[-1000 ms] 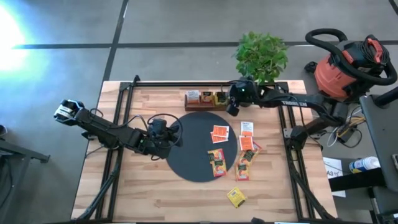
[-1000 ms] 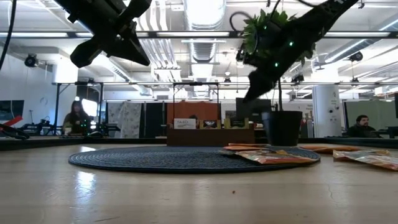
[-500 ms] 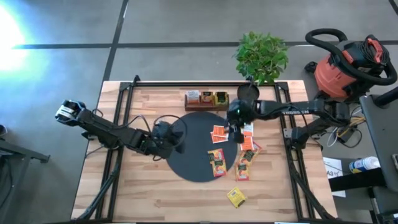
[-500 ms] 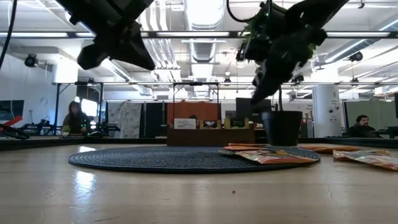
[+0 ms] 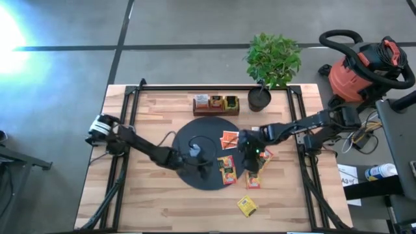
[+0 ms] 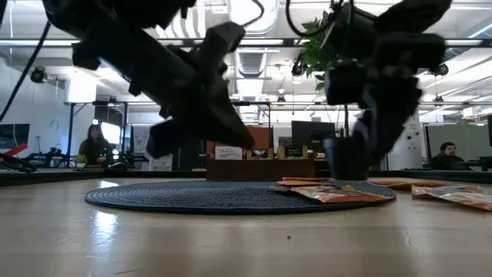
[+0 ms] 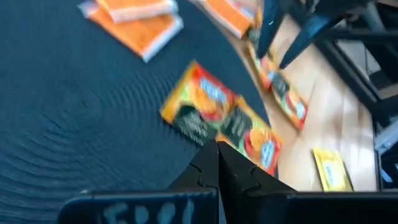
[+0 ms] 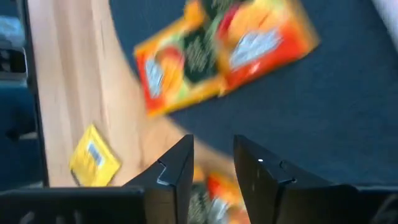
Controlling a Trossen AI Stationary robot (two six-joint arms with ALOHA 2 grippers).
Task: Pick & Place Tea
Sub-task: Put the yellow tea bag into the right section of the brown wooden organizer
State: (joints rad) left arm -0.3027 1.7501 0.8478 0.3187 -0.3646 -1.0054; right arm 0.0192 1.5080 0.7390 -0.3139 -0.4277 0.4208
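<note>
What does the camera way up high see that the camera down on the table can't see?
Only the high view shows the yellow tea sachet lying alone on the wood, the vacuum cleaner beside the table, and the black mat as a full circle. Only the low view shows a seated person in the room behind and the ceiling lights. Both show the potted plant, the wooden box, the left end effector and the right end effector.

Black mat [image 5: 195,151] mid-table; wooden box [image 5: 215,104] behind it, potted plant [image 5: 272,65] at far right corner. Tea sachets [image 5: 229,170] on mat's right edge and just beside it; one sachet [image 5: 246,206] apart, nearer front.
</note>
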